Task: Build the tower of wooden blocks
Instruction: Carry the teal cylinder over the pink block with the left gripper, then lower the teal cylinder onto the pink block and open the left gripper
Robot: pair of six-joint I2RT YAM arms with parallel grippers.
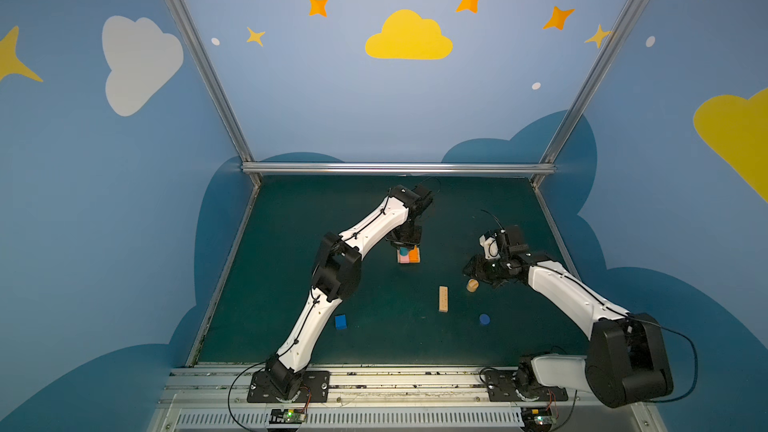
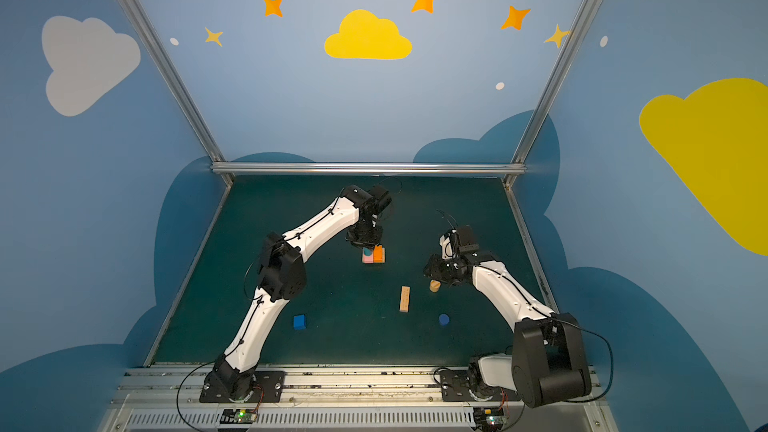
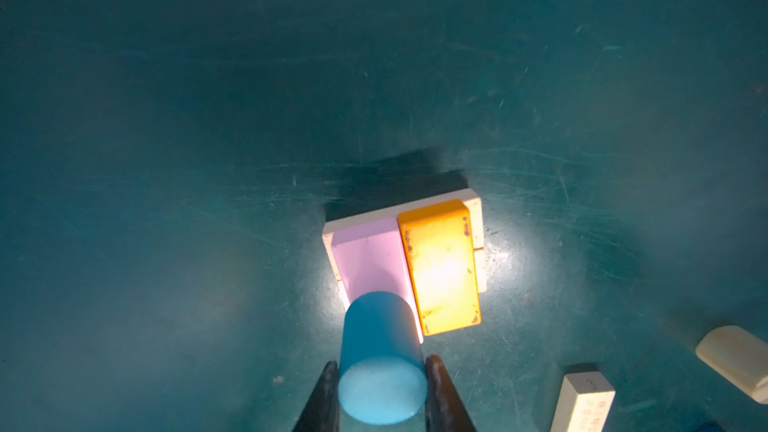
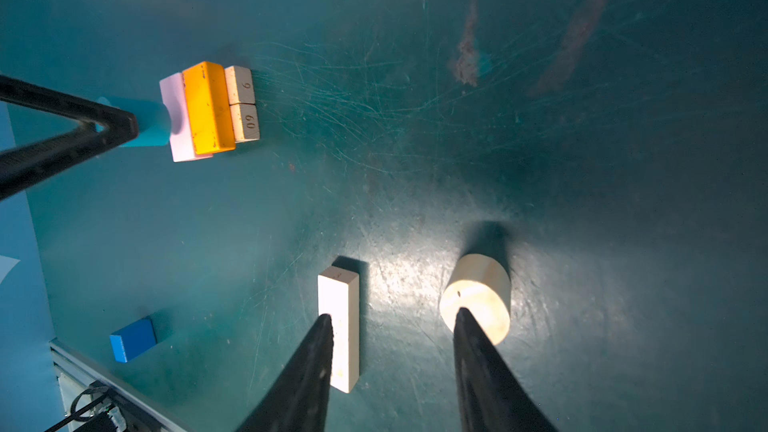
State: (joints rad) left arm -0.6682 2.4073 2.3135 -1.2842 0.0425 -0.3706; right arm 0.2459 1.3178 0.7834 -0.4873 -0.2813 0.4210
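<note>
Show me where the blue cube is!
In both top views the blue cube sits alone on the mat, front left, beside the left arm, well left of the tan bar.

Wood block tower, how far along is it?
Done: two tan base bars with pink bar and orange bar laid across them. In hand: left end effector grips the teal cylinder at the pink bar. Remaining: loose tan bar, tan cylinder, dark-blue cylinder, blue cube; right end effector is open, empty.

White arm links (image 1: 374, 222) meet bulky black joints (image 1: 336, 272).
</note>
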